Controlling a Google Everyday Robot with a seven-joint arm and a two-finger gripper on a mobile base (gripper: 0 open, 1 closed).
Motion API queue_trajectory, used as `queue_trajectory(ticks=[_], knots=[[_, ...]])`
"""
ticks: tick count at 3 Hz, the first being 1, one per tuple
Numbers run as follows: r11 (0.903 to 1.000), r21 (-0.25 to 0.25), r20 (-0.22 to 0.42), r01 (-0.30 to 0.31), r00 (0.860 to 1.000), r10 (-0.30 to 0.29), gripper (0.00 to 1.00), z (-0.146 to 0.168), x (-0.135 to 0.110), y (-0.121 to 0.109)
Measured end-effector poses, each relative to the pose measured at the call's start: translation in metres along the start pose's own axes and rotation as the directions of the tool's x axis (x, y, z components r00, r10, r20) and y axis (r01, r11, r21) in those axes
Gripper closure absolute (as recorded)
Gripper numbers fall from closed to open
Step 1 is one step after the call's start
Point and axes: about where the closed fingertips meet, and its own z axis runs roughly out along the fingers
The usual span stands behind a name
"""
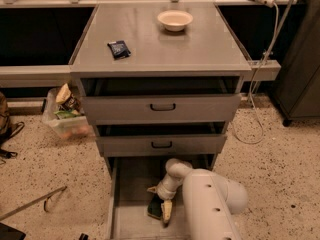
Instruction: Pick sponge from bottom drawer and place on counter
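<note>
Grey bottom drawer (pixel 129 180), gripper (pixel 159 201) down at the sponge (pixel 154 209).
Your fingers (pixel 166 212) stand apart, the sponge just beside the lower one; grasp step, I judge: close on it, then lift to the counter (pixel 170 51).

Sponge lies in the open bottom drawer, at the robot's jaws

The sponge (pixel 155 210), dark green face showing, rests on the floor of the pulled-out grey bottom drawer (pixel 127 219), right against the gripper (pixel 162 204) lowered into it. Contact cannot be told. The flat grey counter (pixel 200 49) stands well above the jaws.
</note>
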Motion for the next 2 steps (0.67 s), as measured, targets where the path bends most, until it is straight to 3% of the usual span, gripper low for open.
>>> queue_trajectory(ticks=[2], knots=[[1.0, 0.0, 0.0, 0.0, 1.0, 0.0, 0.42, 0.0001, 0.0, 0.0]])
